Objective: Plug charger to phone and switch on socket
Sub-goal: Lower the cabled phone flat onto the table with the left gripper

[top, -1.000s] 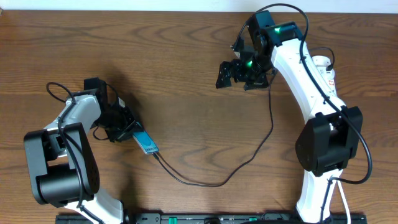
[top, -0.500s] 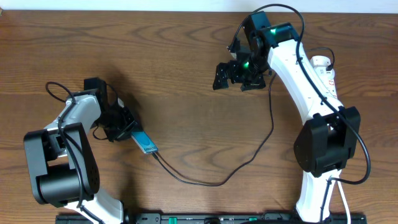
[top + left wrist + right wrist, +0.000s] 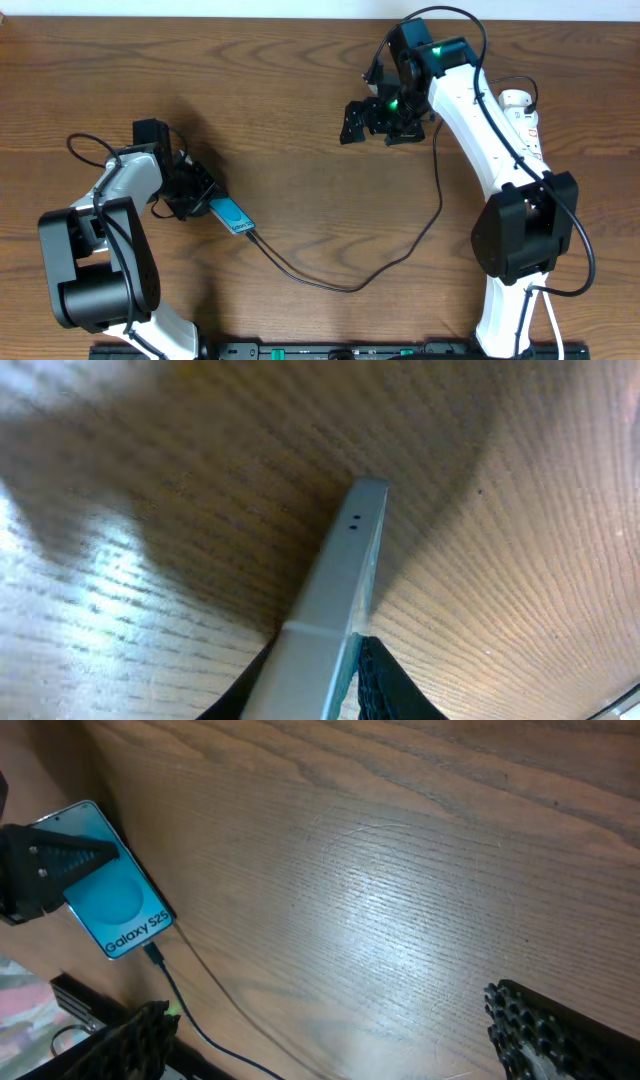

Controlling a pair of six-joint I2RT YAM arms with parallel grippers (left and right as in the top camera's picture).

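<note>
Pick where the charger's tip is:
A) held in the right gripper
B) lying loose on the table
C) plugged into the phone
C: the right wrist view shows the charger tip seated in the bottom edge of the phone.

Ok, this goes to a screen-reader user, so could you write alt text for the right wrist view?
A phone with a light blue screen reading Galaxy S25 sits at the left of a wooden table, a black cable plugged into its lower end. The left hand holds its top end, and the right hand, open and empty, frames the bottom edge.
</note>
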